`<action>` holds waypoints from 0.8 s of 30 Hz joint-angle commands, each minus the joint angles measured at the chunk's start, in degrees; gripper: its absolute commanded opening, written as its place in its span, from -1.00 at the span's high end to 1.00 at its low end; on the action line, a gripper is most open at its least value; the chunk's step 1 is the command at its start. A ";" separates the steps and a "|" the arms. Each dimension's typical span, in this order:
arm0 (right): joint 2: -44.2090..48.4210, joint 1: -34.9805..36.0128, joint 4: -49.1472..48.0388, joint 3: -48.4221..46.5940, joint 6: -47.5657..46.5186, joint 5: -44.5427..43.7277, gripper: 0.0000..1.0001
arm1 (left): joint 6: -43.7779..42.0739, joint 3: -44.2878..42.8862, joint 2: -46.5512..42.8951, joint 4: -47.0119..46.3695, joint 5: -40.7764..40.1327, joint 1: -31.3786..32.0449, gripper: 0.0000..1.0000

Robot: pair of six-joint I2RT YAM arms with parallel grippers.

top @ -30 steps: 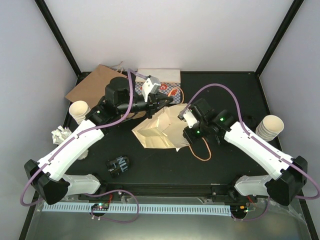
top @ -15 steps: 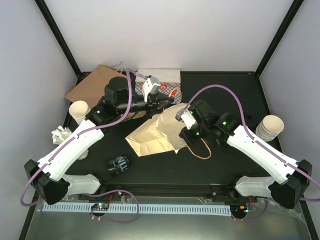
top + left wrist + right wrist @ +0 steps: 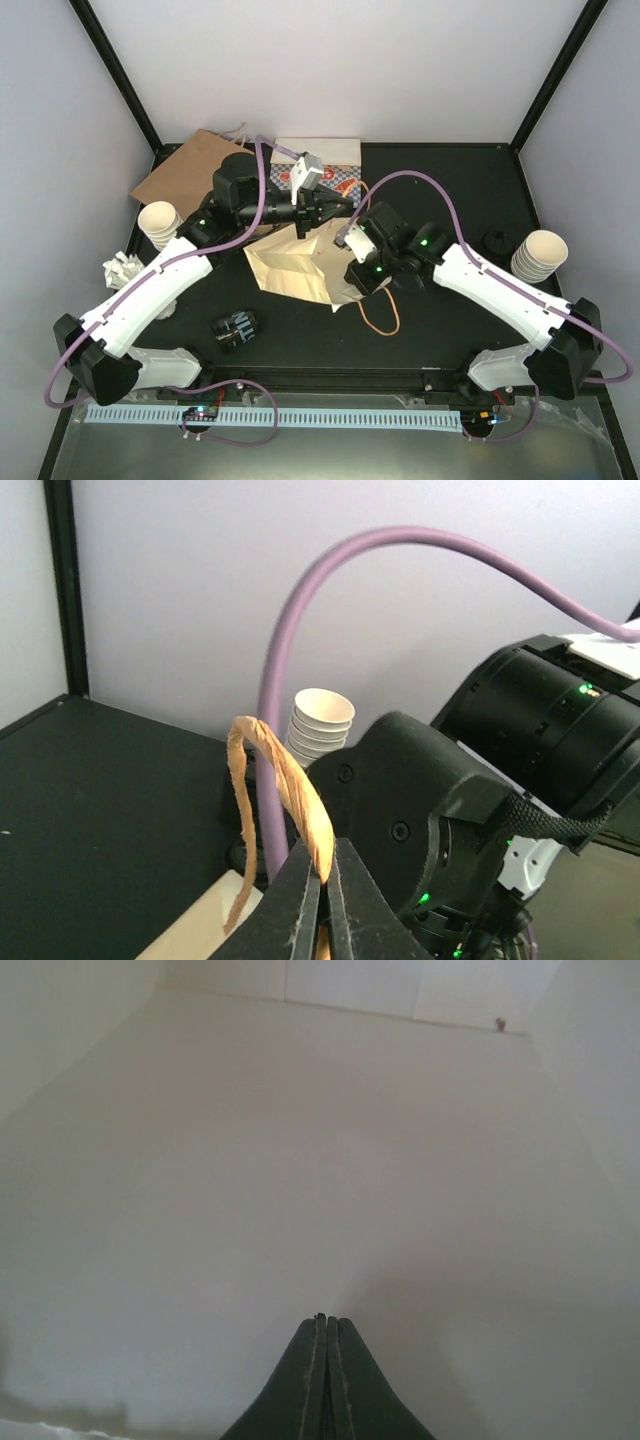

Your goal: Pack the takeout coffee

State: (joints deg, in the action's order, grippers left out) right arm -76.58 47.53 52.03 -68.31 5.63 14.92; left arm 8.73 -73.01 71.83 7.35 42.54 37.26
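My left arm [image 3: 150, 290] and right arm [image 3: 505, 292]: white link shells, black joint housings, black bases. One lilac cable [image 3: 262, 195] runs along each. Green lights [image 3: 421, 240] glow on the wrist housings. My fingers [image 3: 300, 1385] are black, tapered, flat-faced.

My left gripper holds the bag [image 3: 295, 270] up by its handle over the table [image 3: 450, 180] centre; 1 cup stack [image 3: 158, 222] at the left edge, 1 stack [image 3: 540, 255] at the right; a box [image 3: 318, 150] behind at the far edge.

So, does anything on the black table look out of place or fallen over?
Yes. A small dark cylinder with white print lies on its side near the table's front, and a crumpled white paper wad sits at the left edge.
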 commanded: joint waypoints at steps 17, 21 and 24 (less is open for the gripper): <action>-2.71 0.98 -9.12 0.55 8.04 3.49 0.98 | 0.66 1.88 0.81 -6.18 3.45 1.84 0.97; -2.10 1.09 -7.32 2.82 5.73 0.91 0.98 | 0.10 0.72 0.33 -6.18 2.25 1.84 0.97; -2.33 1.15 -6.10 4.02 4.97 0.16 0.98 | -0.23 -0.93 0.52 -5.91 -0.95 1.83 0.97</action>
State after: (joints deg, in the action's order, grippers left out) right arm -79.40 48.38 44.14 -65.91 12.73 17.26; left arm 9.17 -70.98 72.77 3.36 44.80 38.76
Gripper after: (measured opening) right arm 0.014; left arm 0.018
